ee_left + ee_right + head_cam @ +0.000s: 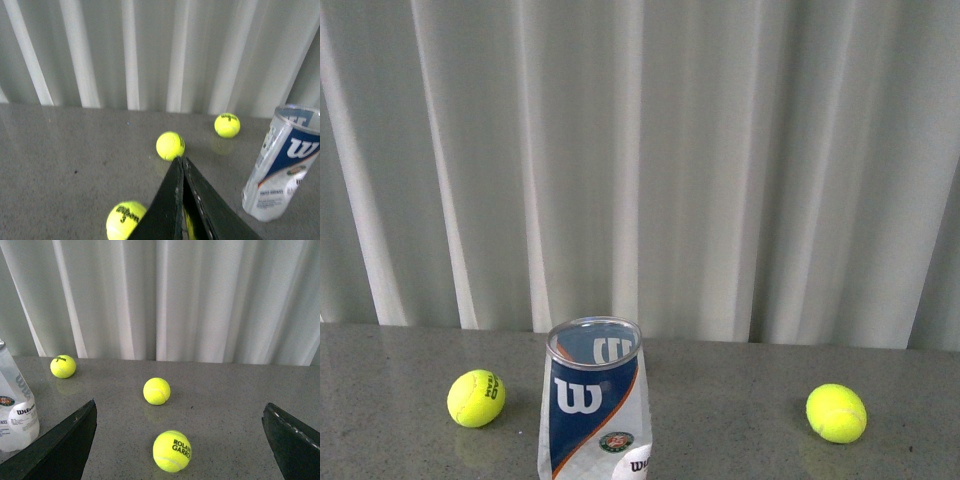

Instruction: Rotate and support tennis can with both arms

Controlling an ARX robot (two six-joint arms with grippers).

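Observation:
The tennis can [594, 400] stands upright on the grey table at the bottom middle of the front view, clear with a navy, white and orange Wilson label and a silver rim. Neither arm shows in that view. In the left wrist view the can [282, 162] stands off to one side of my left gripper [180, 161], whose two black plates are pressed together with nothing between them. In the right wrist view my right gripper [180, 427] is wide open, and the can [14, 407] sits just beyond one finger [60, 445], apart from it.
Yellow-green tennis balls lie on the grey table [720, 400]: one each side of the can [476, 398] [836, 412]. A Roland Garros ball [172, 451] lies between the open right fingers, another [156, 391] beyond. A white curtain [640, 160] hangs behind the table's far edge.

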